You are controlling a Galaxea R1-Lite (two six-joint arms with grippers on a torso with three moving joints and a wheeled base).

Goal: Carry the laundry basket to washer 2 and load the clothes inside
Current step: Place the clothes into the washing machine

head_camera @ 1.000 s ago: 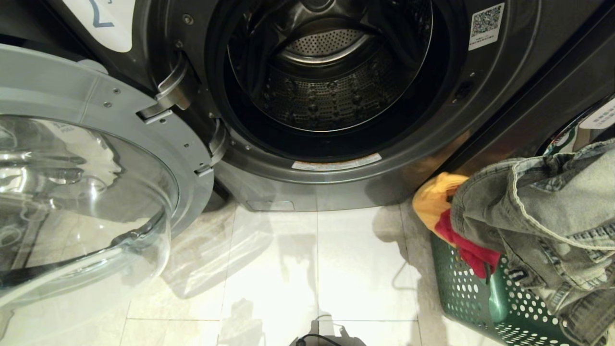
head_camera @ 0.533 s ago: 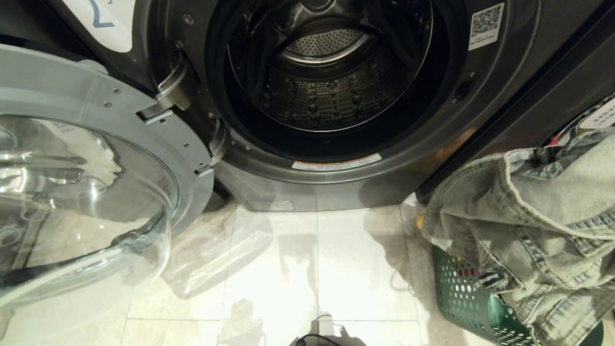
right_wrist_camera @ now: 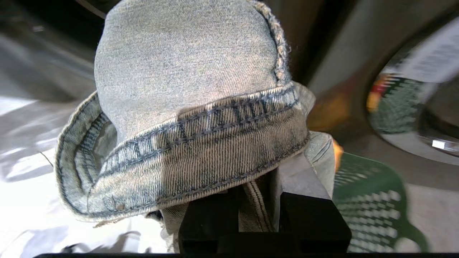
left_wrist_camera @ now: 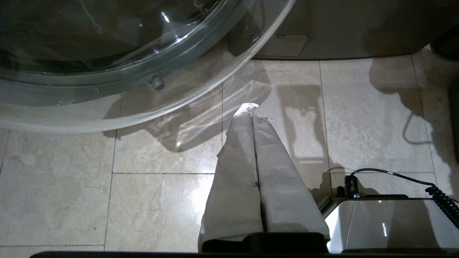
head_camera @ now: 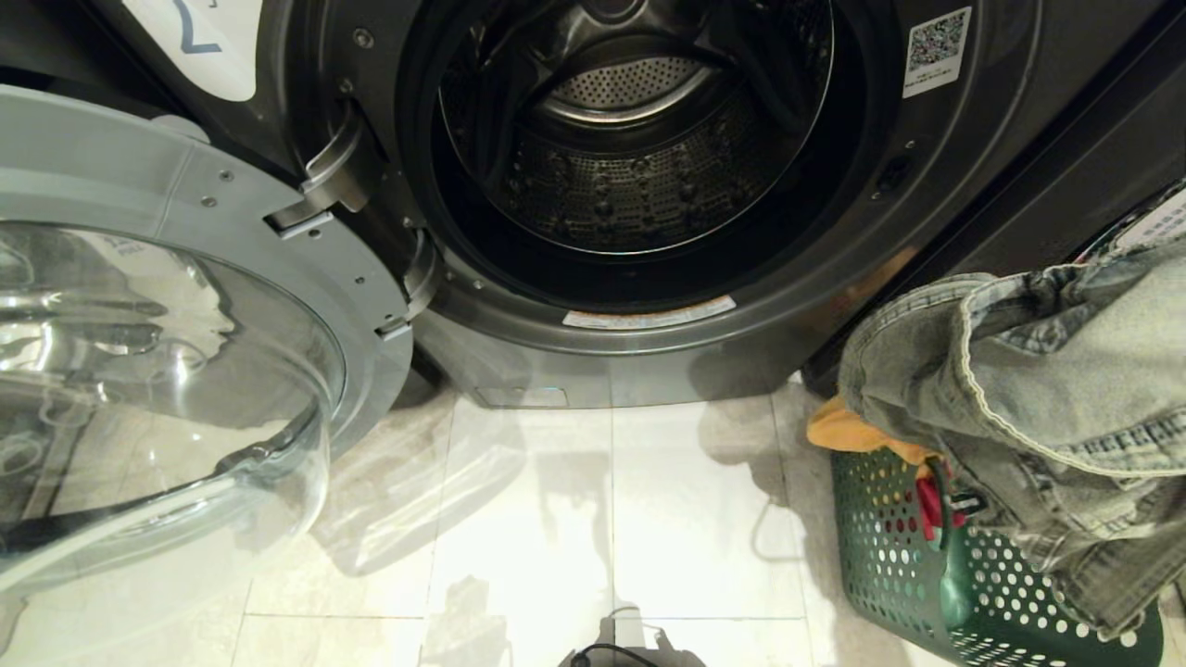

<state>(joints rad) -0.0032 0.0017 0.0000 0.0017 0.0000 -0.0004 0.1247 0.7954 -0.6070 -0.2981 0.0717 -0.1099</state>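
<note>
Washer 2 (head_camera: pixel 973 176) stands with its round glass door (head_camera: pixel 167 371) swung wide to the left, and its steel drum (head_camera: pixel 639 157) holds nothing I can see. The dark green laundry basket (head_camera: pixel 889 556) sits on the floor at the lower right. Grey-green denim trousers (head_camera: pixel 1066 389) hang bunched above the basket. My right gripper (right_wrist_camera: pixel 258 200) is shut on their fabric and is hidden behind them in the head view. A yellow cloth (head_camera: pixel 848 434) and a red cloth (head_camera: pixel 929 505) lie at the basket's far left corner. My left gripper (left_wrist_camera: pixel 252 111) is shut and empty over the floor beside the door.
A second washer's door (head_camera: pixel 1144 227) shows at the far right behind the trousers. My base with a coiled black cable (left_wrist_camera: pixel 387 222) is low beside the left arm. Pale floor tiles (head_camera: pixel 611 519) lie between the open door and the basket.
The trousers swung left over the basket's corner, hiding the yellow and red cloths, then rose a little so both show again. Washer, door and left arm have not moved.
</note>
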